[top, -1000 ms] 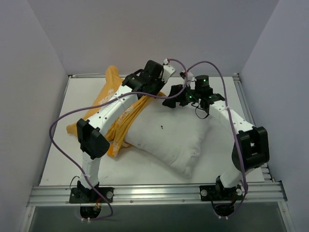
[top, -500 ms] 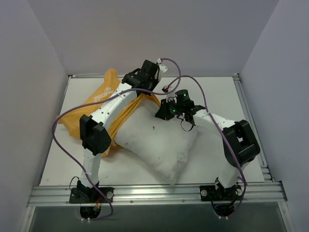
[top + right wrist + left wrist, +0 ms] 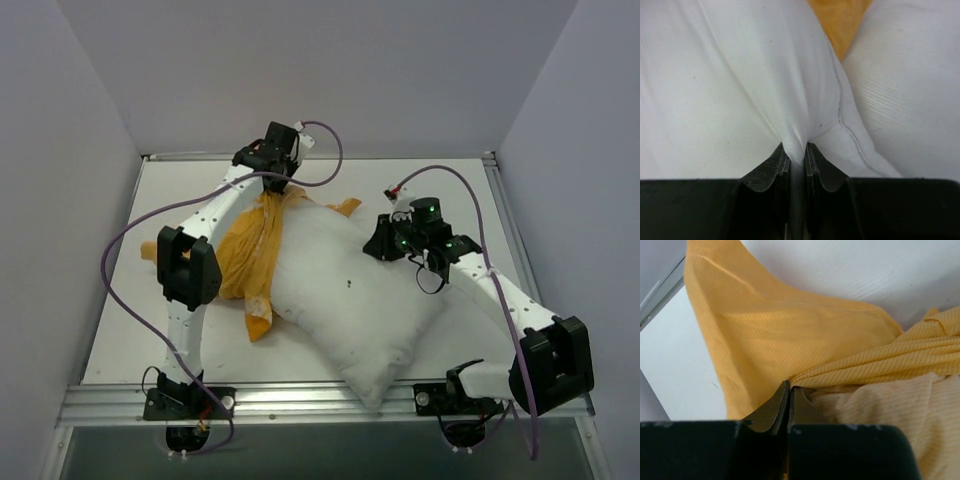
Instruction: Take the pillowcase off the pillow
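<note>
Left gripper [image 3: 789,389] clamped shut on thin orange-yellow fabric pillowcase [image 3: 250,255], upper centre overhead | right gripper [image 3: 794,149] pinching plump white stuffed pillow [image 3: 345,305], centre-right

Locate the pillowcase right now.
In the top view the pillowcase lies bunched left of centre against the left edge of the pillow, its far end pinched in the left claw.

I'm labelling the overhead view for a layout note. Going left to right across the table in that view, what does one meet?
pillowcase → pillow → right arm's elbow
</note>
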Robot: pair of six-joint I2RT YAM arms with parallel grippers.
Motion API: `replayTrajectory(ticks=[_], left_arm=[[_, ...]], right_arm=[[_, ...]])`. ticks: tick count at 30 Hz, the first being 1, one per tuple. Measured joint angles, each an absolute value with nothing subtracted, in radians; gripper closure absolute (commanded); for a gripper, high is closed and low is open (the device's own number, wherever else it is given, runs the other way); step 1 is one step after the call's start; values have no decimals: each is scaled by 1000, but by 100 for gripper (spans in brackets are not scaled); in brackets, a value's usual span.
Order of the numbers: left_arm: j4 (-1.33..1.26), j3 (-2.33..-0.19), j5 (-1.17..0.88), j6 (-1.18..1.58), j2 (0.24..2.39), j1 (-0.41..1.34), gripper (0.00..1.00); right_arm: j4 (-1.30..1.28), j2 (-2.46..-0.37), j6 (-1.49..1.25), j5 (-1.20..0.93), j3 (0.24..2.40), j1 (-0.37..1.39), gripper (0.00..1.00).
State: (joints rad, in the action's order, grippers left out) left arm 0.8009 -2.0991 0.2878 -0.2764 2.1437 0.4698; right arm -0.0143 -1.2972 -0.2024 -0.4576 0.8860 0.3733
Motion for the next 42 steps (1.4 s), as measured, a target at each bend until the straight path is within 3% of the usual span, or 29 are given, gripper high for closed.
replayTrajectory(ticks=[4, 6, 7, 8, 9, 18, 24, 30, 35, 38, 40, 42], left_arm=[[806, -2099, 231, -276, 2143, 437, 96], [807, -2099, 196, -274, 2143, 430, 82], [807, -2099, 184, -276, 2143, 428, 42], [808, -2099, 170, -282, 2142, 426, 13], [810, -2102, 160, -287, 2140, 420, 6], [1012, -2316, -171, -239, 2076, 324, 6], [1100, -2365, -377, -241, 1860, 219, 6], [1172, -2025, -445, -403, 1615, 57, 6], [1195, -1612, -392, -642, 1572, 17, 3], [1251, -1497, -367, -749, 1587, -7, 0], [1262, -1477, -352, -798, 1587, -31, 12], [1260, -1476, -344, -833, 1587, -55, 35]], right_arm=[[-74, -1243, -206, -456, 878, 306, 100], [-97, -1244, -203, -453, 888, 302, 100], [-114, -1250, -200, -452, 899, 302, 100], [-130, -1259, -196, -450, 912, 302, 100], [-157, -1273, -188, -445, 929, 300, 100], [-295, -1430, -110, -426, 1112, 287, 100], [-355, -1525, -59, -416, 1224, 280, 100], [-388, -1608, -33, -407, 1314, 276, 100], [-394, -1616, -25, -406, 1320, 276, 100], [-397, -1616, -25, -405, 1323, 276, 100], [-401, -1616, -25, -404, 1324, 276, 100], [-402, -1616, -25, -403, 1324, 276, 100]])
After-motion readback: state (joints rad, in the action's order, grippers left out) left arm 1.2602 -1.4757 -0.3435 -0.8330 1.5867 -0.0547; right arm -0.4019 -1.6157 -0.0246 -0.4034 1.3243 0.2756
